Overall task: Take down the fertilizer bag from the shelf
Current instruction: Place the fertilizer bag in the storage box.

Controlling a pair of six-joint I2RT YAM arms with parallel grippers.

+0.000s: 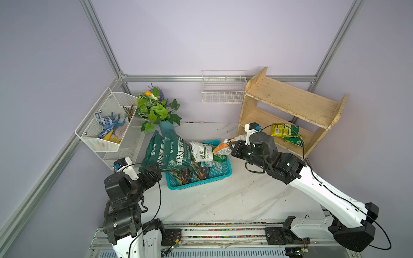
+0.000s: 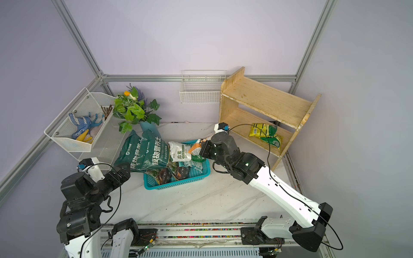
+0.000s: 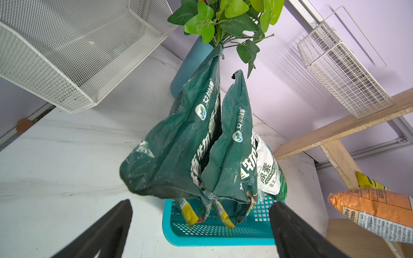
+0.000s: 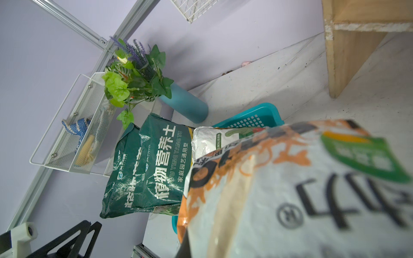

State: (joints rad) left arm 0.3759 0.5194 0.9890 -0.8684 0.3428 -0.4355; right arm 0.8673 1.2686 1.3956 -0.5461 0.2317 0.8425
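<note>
My right gripper (image 1: 233, 147) (image 2: 202, 149) is shut on an orange-and-white fertilizer bag (image 1: 223, 149) (image 2: 194, 149) (image 4: 290, 189). It holds the bag in the air over the right end of the teal basket (image 1: 196, 184) (image 2: 174, 186), away from the light wooden shelf (image 1: 290, 98) (image 2: 263, 98). The bag fills the right wrist view and hides the fingertips. Two yellow-green bags (image 1: 283, 130) (image 2: 262, 130) lie on the shelf's lower tier. My left gripper (image 1: 155, 170) (image 3: 201, 203) stands open and empty at the basket's front left corner, in front of two dark green soil bags (image 1: 169, 152) (image 3: 178, 152).
The basket also holds a white bag (image 1: 201, 152) and several smaller packets. A white mesh rack (image 1: 105, 134) with gloves stands at the left, next to a plant in a blue vase (image 1: 156, 107). A white wire basket (image 1: 223, 89) hangs on the back wall beside the shelf.
</note>
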